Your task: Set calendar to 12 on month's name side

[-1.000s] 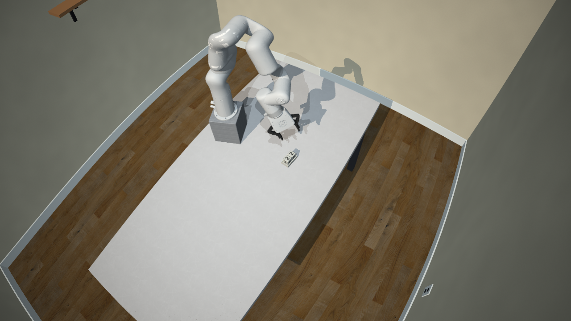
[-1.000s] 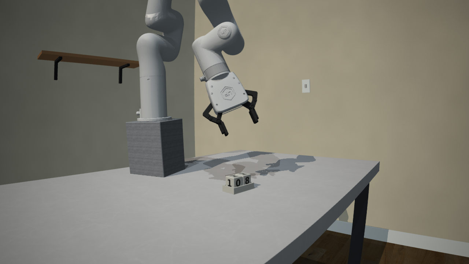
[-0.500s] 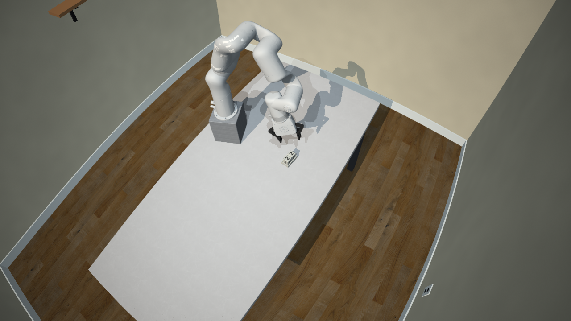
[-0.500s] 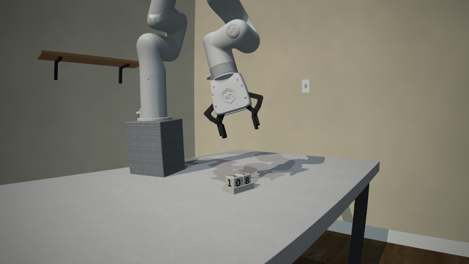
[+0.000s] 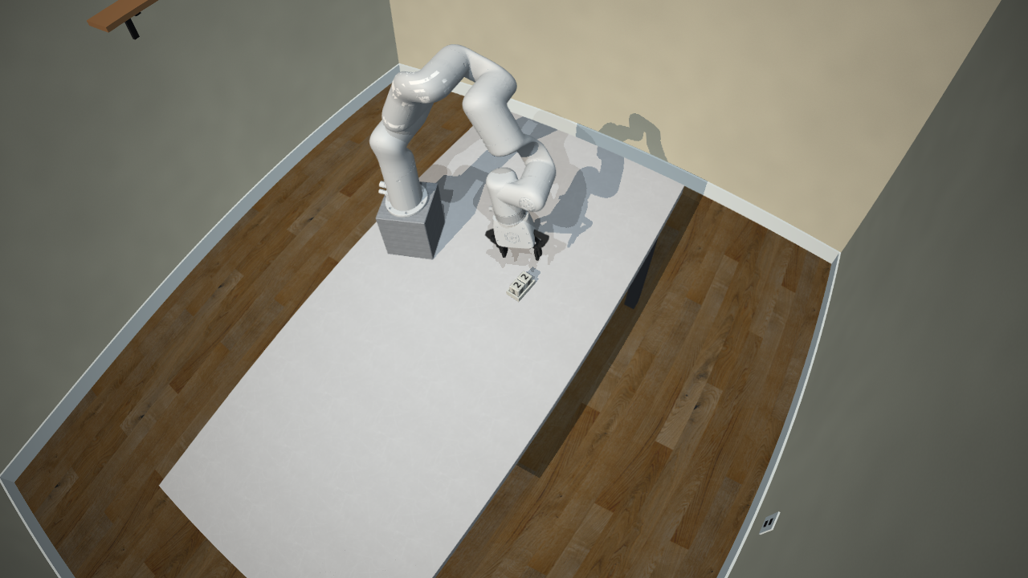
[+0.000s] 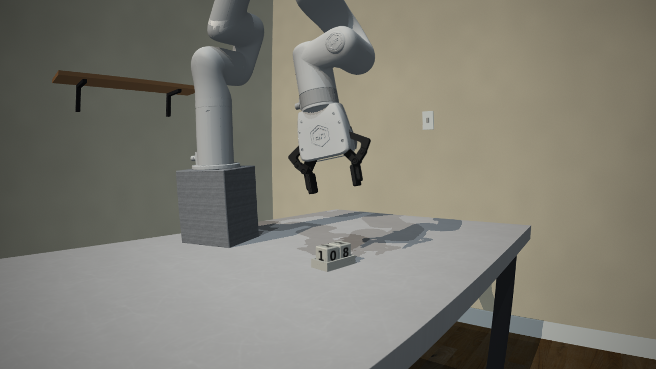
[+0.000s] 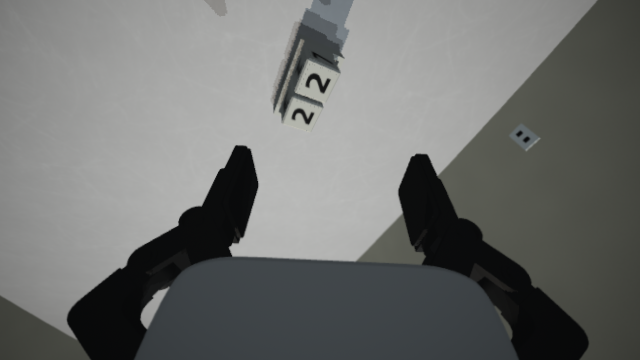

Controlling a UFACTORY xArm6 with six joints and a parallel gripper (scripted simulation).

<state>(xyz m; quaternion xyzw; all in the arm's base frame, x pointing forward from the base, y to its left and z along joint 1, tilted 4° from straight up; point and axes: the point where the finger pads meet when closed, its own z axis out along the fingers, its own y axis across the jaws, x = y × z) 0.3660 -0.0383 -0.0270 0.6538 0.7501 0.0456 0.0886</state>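
My claw (image 5: 520,255) (image 6: 334,188) (image 7: 329,169) is wide and empty above the counter (image 5: 359,373) (image 6: 183,298) (image 7: 150,100); the cubes (image 5: 516,286) (image 6: 326,253) (image 7: 302,115) sit in their tray (image 5: 514,296) (image 6: 340,264) (image 7: 292,76). I judge I'm approaching to turn one; next I should align, then descend without nudging its neighbour. I can't see the month.

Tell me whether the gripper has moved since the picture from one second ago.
Yes. In the exterior view the gripper is lower, nearer the tray, which stayed put.
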